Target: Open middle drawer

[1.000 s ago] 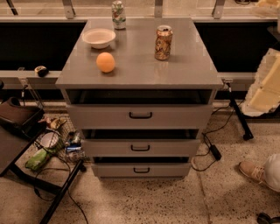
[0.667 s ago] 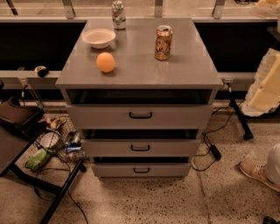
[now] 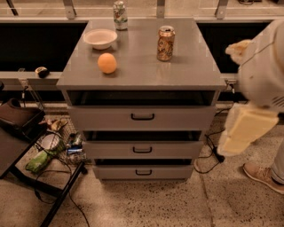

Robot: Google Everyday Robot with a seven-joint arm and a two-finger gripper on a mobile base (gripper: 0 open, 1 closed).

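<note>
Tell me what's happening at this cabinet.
A robot is set to open the middle drawer of a grey cabinet. Its gripper hangs in the air off the cabinet's right side, apart from every drawer, so the drawer's black handle is untouched. On top sit an orange, a white bowl, a gold can and a pale can.

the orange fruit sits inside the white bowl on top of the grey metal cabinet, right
Not quite. The camera view shows the round orange fruit on the bare top of the grey metal cabinet, in front of the shallow white bowl, not inside it. The pale robot gripper hangs off the cabinet's right side, away from the grey middle drawer.
</note>
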